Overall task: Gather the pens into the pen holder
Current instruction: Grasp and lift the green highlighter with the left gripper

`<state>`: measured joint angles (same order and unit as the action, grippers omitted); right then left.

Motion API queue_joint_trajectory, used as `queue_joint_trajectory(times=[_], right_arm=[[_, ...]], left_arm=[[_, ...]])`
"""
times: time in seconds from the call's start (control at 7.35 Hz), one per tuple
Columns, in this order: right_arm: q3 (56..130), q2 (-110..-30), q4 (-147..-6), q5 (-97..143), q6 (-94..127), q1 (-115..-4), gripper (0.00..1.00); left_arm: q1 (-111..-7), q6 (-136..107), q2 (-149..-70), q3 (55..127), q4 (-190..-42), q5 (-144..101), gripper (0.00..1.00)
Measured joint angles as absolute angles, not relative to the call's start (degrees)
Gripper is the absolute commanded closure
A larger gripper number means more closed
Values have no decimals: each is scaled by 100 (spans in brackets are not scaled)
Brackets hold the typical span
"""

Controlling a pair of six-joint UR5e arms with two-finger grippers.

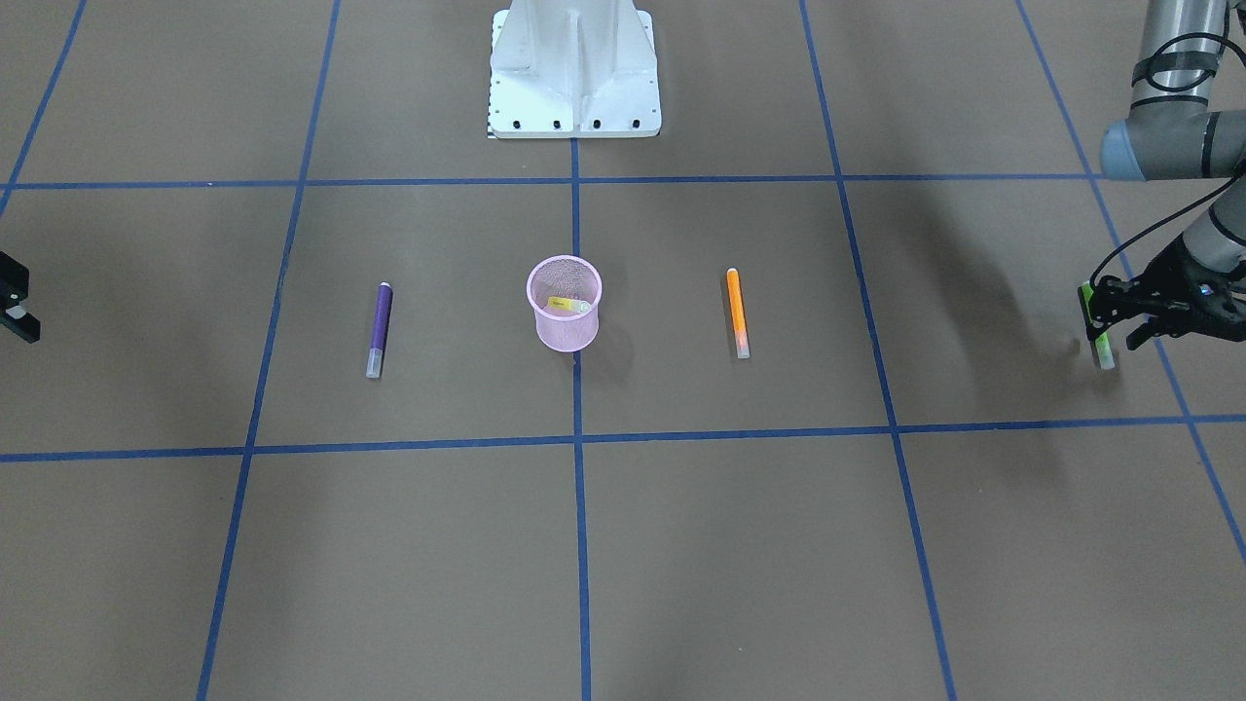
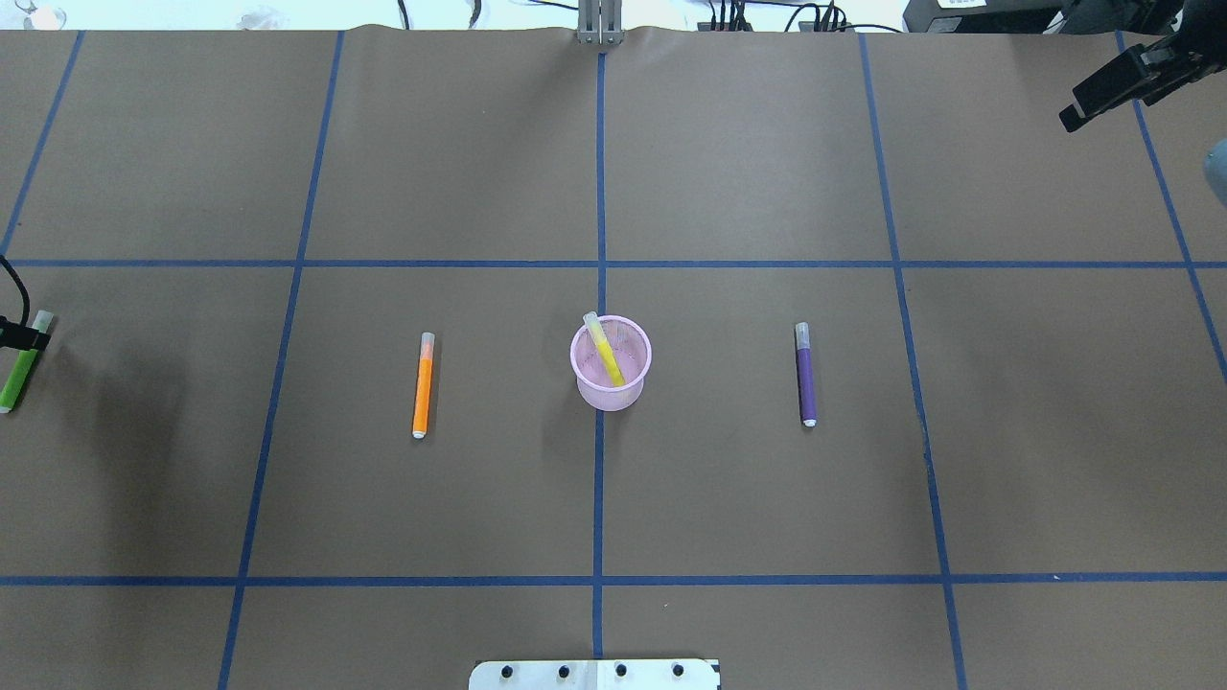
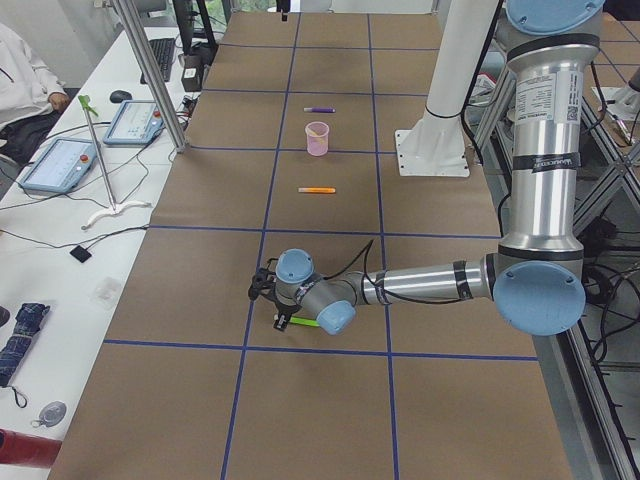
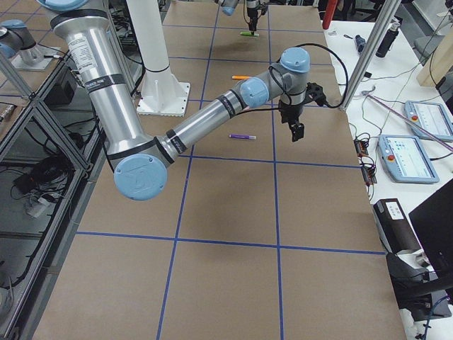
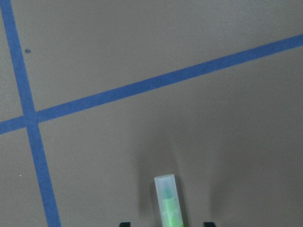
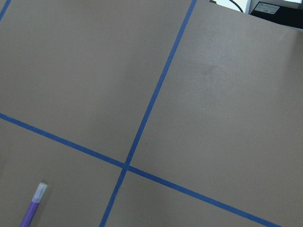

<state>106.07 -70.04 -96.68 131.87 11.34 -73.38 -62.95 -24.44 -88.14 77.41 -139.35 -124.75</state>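
Straddling green pen (image 5: 166, 198), my left pincer (image 5: 164, 224) gaped, gripping nothing | yellow pen (image 2: 606, 353) sat in pen holder (image 2: 613, 398); orange pen (image 2: 422, 383), purple pen (image 2: 806, 376) lay beyond, uncollected

From the left gripper (image 1: 1106, 317) toward the pen holder (image 1: 565, 326), bare table runs low and open; only the orange pen (image 1: 737, 313) lies flat across that way. The leaning yellow pen (image 2: 607, 351) seemingly narrows the holder's mouth.

Robotics lab: tape-gridded table (image 2: 767, 498), teach pendants (image 3: 58, 165), white robot pedestal (image 1: 574, 68).
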Motion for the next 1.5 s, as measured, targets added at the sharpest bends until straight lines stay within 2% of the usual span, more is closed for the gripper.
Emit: queue_joint_trajectory(times=[0.27,1.5], right_arm=[[10606,-7005,-9668,13184,1134,-7339,0],[10608,-7020,-9668,13164,1134,-7339,0]], left_arm=[[-6271,-2436,-8829,7721,-13924,-12449,66],[-6249,-2418,-8839,7674,-13904,-12437,64]])
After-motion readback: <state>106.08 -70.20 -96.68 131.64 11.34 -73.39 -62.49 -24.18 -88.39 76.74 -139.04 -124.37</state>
